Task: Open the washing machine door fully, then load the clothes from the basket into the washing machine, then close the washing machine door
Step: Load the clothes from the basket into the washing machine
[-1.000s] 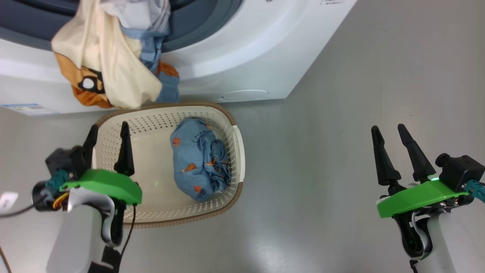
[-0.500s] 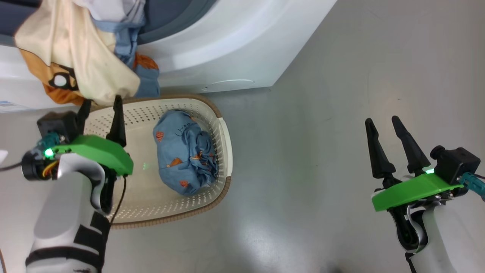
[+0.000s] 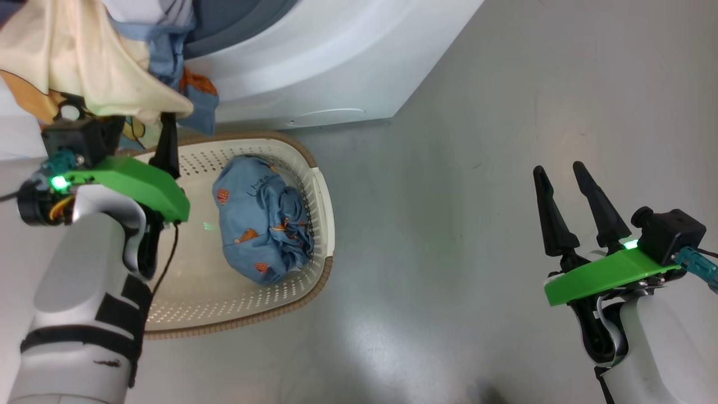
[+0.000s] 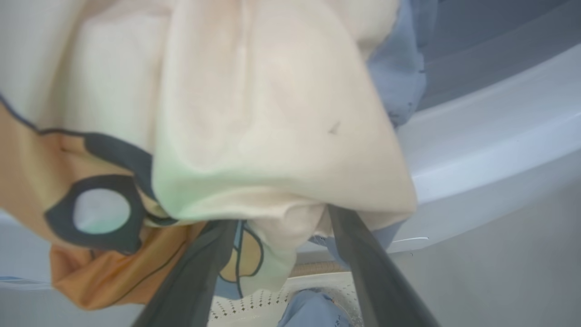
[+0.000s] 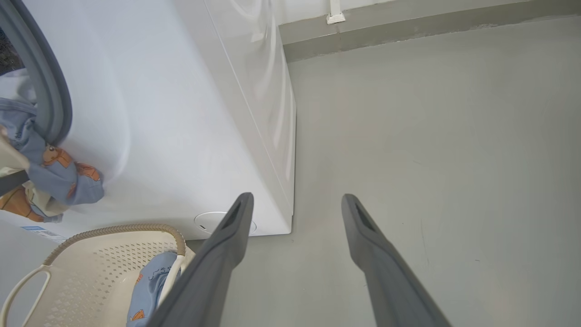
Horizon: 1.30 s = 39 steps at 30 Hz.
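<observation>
The left claw [image 4: 278, 218] is standing open, its two dark fingers [image 4: 363, 272] spread and their tips poking under the lower edge of the cream garment [image 4: 272, 113] that is hanging, with a blue piece [image 3: 199, 109], out of the washing machine [image 3: 314, 62] mouth; the cloth is draping over the tips rather than being pinched. The basket [image 3: 328, 202] is sitting just below this claw, close against the machine's front, with a blue printed garment [image 3: 261, 221] bunching along its right side. The right claw [image 3: 558, 171] is also gaping empty, hovering over the grey floor [image 3: 449, 168] well apart from the basket and the clothes.
</observation>
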Motion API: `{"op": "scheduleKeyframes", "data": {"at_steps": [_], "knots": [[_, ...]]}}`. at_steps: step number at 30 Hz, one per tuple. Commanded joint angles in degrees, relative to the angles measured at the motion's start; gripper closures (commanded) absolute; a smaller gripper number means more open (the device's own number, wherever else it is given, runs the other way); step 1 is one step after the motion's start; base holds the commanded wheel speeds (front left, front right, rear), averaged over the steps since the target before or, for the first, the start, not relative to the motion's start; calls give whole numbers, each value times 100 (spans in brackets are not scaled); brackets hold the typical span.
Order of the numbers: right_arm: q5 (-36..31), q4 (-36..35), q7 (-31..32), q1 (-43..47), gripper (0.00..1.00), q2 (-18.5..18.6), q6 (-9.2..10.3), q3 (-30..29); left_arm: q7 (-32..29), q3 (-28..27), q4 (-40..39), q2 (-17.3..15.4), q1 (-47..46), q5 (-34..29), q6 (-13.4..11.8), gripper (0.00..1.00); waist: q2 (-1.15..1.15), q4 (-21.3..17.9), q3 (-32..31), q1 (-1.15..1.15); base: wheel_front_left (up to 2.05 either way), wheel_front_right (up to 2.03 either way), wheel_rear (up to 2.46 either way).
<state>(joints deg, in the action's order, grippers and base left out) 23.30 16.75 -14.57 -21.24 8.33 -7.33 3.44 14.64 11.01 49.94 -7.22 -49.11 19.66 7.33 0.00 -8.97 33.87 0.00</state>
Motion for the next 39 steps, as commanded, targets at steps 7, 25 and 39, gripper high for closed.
{"op": "scheduleKeyframes", "data": {"at_steps": [7, 25, 39], "knots": [[0, -124, -43, -4, 0, -20, -16, 156, 36, 25, 184, -306, -349, 202, 15, 54, 0, -83, 75, 0, 0, 0, 0], [-35, -139, -43, 5, 0, -22, -16, 19, 36, -66, -541, -196, -31, 573, 15, 100, 0, 84, -5, 0, 0, 0, 0], [-24, -134, -43, 26, 0, -62, -16, -17, 36, -653, -1807, -57, 448, 275, 15, 100, 0, 159, -143, 0, 0, 0, 0]]}}
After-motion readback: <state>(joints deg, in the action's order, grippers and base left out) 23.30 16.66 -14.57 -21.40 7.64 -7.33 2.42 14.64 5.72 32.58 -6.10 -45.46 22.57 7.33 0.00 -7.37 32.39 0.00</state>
